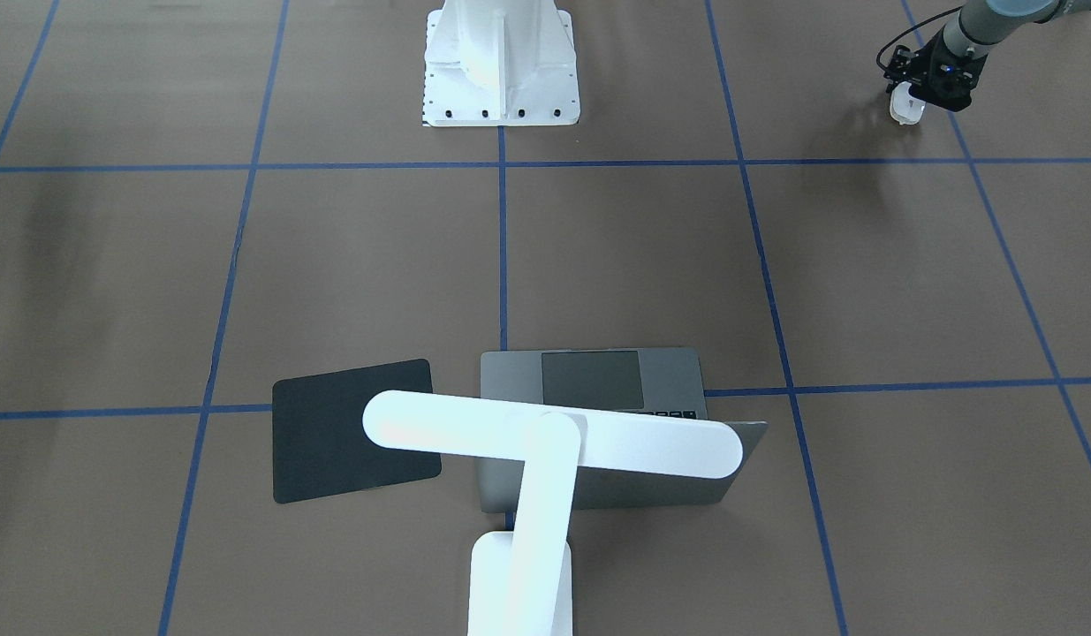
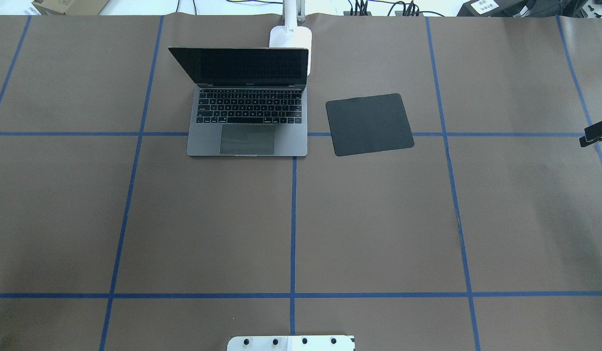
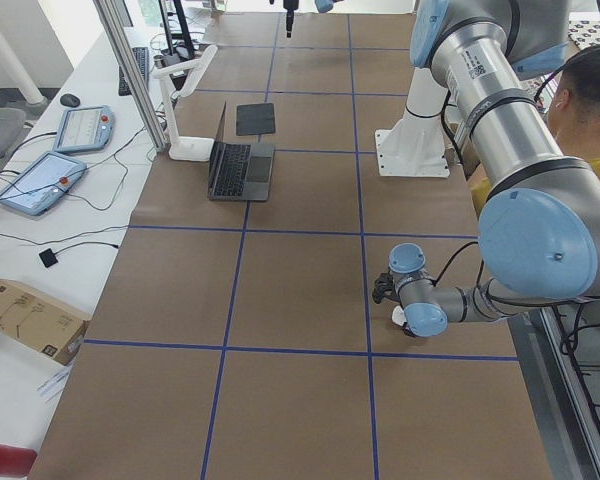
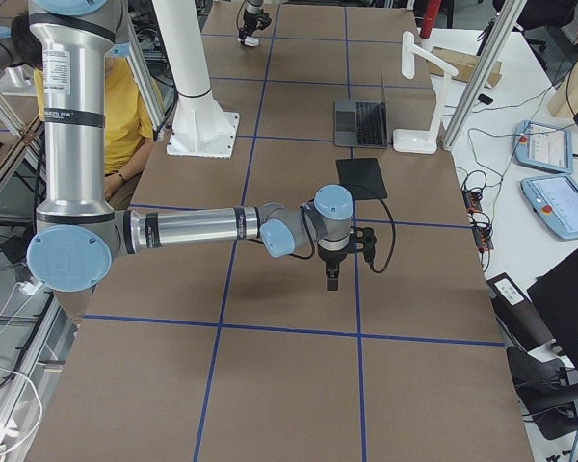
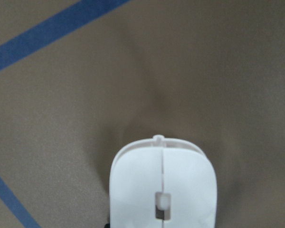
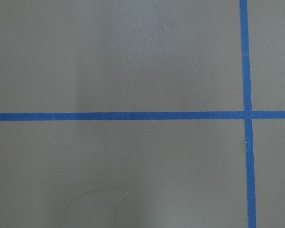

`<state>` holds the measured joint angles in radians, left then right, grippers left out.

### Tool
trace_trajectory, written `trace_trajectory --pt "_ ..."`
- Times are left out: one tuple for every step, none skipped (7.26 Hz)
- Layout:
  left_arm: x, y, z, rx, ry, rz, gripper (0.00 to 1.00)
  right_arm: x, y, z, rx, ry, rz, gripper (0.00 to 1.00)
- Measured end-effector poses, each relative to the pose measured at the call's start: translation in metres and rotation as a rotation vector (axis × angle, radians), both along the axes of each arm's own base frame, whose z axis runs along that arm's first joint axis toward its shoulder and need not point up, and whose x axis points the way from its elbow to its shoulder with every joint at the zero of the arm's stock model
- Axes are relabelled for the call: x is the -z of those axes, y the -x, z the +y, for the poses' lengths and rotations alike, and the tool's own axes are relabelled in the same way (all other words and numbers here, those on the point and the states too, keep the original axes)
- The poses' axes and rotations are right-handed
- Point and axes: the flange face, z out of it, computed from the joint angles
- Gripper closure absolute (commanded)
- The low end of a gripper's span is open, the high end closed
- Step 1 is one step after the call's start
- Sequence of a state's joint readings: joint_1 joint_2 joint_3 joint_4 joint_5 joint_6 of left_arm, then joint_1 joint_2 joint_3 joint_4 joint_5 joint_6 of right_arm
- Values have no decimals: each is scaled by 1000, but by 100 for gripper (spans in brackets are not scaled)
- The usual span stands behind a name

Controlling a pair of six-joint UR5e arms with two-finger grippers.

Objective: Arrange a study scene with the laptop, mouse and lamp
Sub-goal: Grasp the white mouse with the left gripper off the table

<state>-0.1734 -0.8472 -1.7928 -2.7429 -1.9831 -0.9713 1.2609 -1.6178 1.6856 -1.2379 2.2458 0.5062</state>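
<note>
At the robot's far left, near its base, the left tool is clamped on the mouse, low over the desk. Mid-desk, the open laptop stands just before the lamp, with a black mat beside it. Rightmost, the right tool points down; it is fully open

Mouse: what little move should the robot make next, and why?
Probably the left tool should lift the mouse a little, once its hold is sure. The tool is right at the mouse, which is far from the open laptop, and the black mat beside the laptop has nothing on it.
</note>
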Motion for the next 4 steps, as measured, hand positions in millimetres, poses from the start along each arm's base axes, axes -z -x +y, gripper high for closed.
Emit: trace_trajectory --pt "15 4 0 -1 30 30 98 0 0 0 0 0 0 0" --pt "32 7 -4 10 66 65 99 0 0 0 0 0 0 0" --pt "48 9 -9 30 88 98 100 0 0 0 0 1 0 0" --pt "59 9 -14 45 97 122 100 0 0 0 0 1 0 0"
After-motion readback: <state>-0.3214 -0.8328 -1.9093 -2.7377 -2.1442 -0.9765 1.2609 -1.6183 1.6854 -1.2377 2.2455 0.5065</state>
